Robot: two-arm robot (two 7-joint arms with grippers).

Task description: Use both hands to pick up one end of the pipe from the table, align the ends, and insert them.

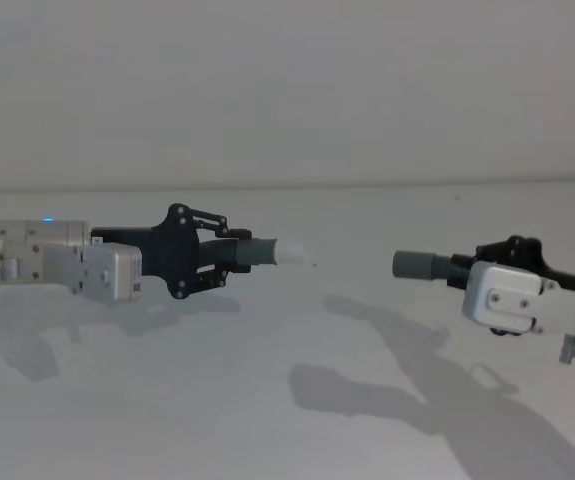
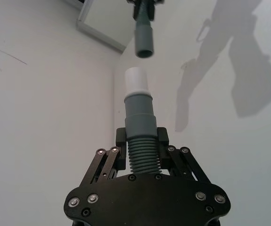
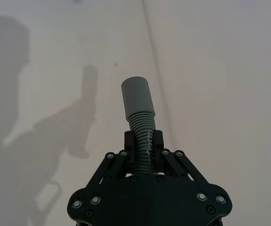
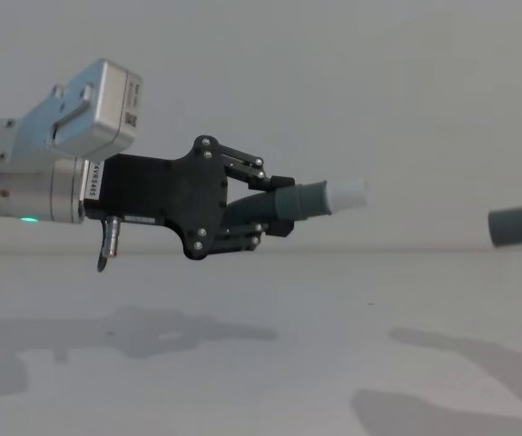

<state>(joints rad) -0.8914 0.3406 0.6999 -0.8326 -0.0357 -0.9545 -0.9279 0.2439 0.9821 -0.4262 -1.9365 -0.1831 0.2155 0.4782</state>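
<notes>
Pipe pieces are both held in the air above the white bench [image 1: 267, 400], one in each gripper, with a clear gap between their ends. The left gripper [image 1: 229, 260] reaches in from the left, its fingers [image 2: 121, 137] clamped on the smooth cuff of the shorter piece [image 1: 257, 252]; the white tip [image 1: 291, 251] sticks out towards the right. In the chest view this piece [image 4: 301, 202] tilts slightly upward, its tip [image 4: 347, 193] a little higher than the grey mouth [image 4: 519, 225] at the right edge. The right gripper [image 1: 472, 270] comes in from the right, its fingers [image 3: 129, 141] closed on the ribbed section of the longer piece [image 1: 432, 266], whose open mouth [image 1: 410, 264] points left at the tip. In the left wrist view the tip [image 2: 136, 79] and the mouth [image 2: 144, 40] lie roughly in line, apart, the mouth just off to one side. Shadows of both arms fall on the bench.
</notes>
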